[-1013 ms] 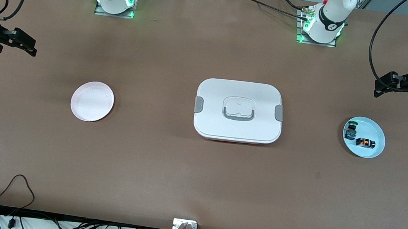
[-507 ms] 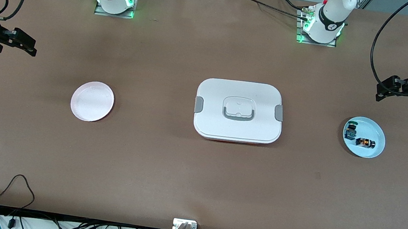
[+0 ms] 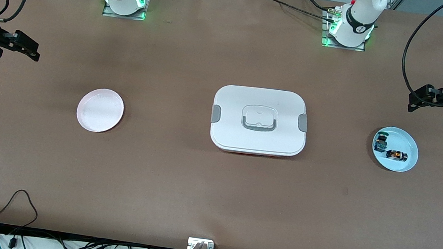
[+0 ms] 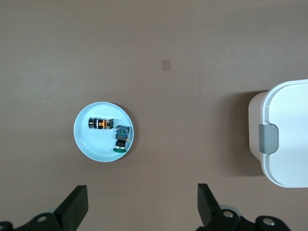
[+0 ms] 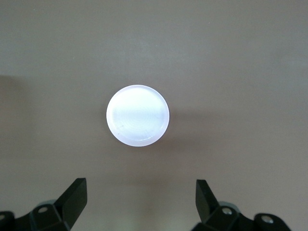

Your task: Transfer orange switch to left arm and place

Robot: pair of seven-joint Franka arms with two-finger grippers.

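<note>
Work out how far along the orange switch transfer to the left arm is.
The orange switch lies in the blue plate beside a green switch, at the left arm's end. The pink plate holds nothing. Left gripper and right gripper hang open, holding nothing. This fits a finished placement; nothing visible looks left.

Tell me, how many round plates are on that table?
2: a pink plate toward the right arm's end, and a blue plate toward the left arm's end, holding two small switches.

White rounded arms with green-lit bases (image 3: 126, 0), black cables and black claws (image 3: 24, 46).
</note>
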